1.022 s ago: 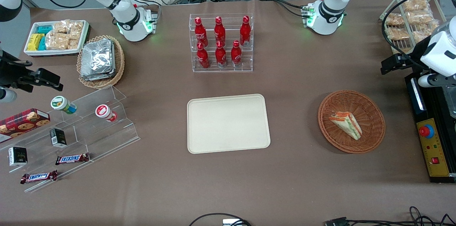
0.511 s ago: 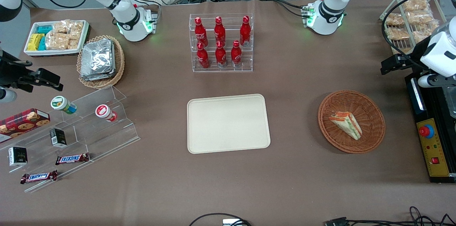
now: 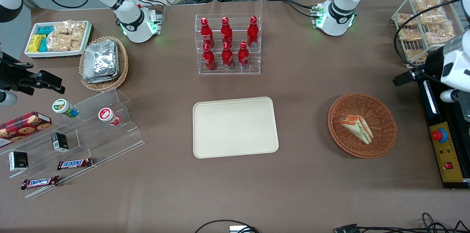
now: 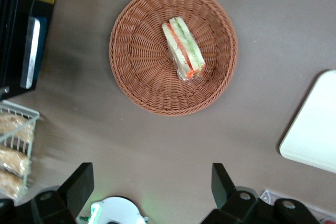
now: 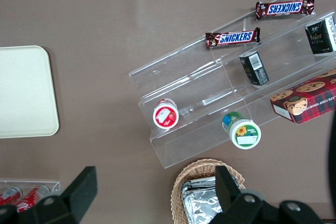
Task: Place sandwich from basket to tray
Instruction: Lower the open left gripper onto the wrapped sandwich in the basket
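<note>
jaws: the gripper [image 4: 149, 190] has its two dark fingers [image 4: 79, 184] spread wide apart with nothing between them, held high above bare table, well clear of the basket and touching nothing. in the front view the gripper [image 3: 402, 78] shows as a dark tip at the working arm's end of the table, at about 1 o'clock from the basket.

sandwich [image 3: 356, 128]: a triangular wedge with white bread and orange-red and green layers, lying on its side in the basket, its long edge running from about 10 o'clock to 4 o'clock across the weave. in the wrist view the sandwich [image 4: 182, 49] sits slightly off the basket's centre, its clear wrap bunched at one end.

basket [image 3: 382, 113]: round, reddish-brown wicker, resting flat on the brown table [image 3: 304, 89]; the same basket [image 4: 136, 72] fills much of the wrist view.

tray [image 3: 235, 127]: cream-beige rectangle with rounded corners, at 9 o'clock from the basket and well apart from it; one rounded corner of the tray [image 4: 315, 129] shows in the wrist view.

surroundings: a clear rack of red bottles [image 3: 227, 43] stands at 12 o'clock from the tray. a black control box [image 3: 442, 141] with a red button lies at 3 o'clock from the basket, near its rim. a wire rack of bagged snacks [image 3: 426, 23] stands at about 1 o'clock from the basket, farther from the front camera.
</note>
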Tool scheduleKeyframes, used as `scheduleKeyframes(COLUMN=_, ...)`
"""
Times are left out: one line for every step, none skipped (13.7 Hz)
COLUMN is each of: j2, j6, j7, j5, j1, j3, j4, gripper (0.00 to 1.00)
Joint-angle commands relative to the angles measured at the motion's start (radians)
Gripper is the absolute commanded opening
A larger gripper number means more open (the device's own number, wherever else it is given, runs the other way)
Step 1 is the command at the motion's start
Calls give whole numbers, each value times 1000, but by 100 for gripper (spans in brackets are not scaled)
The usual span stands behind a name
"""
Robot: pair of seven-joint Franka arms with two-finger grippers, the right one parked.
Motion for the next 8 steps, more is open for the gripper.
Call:
scheduleKeyframes(j2=88, j6=37, j7=-87, j5=-30, j1=3, j3=-4, j4=15, gripper=99)
scheduleKeyframes(j2=117, j6=57, j7=-103, j5=-35, j1=4, j3=-4, j4=15, gripper=99)
scheduleKeyframes(j2=150, j6=80, j7=-103, j5=-35, j1=6, j3=-4, j4=14, gripper=99)
scheduleKeyframes(j2=180, j6=108, j7=-103, j5=-37, j1=6, j3=-3, j4=11, gripper=99)
scheduleKeyframes(j2=212, j6=131, j7=-104, j5=-37, j1=4, j3=-3, j4=9, gripper=99)
scheduleKeyframes(j2=240, j6=154, j7=-104, j5=-35, j1=6, j3=-3, j4=6, gripper=99)
scheduleKeyframes(j2=264, j6=183, j7=-104, j5=-35, j1=6, j3=-3, j4=5, gripper=99)
scheduleKeyframes(j2=290, j6=209, j7=-103, j5=-35, j1=7, j3=-1, j4=3, gripper=99)
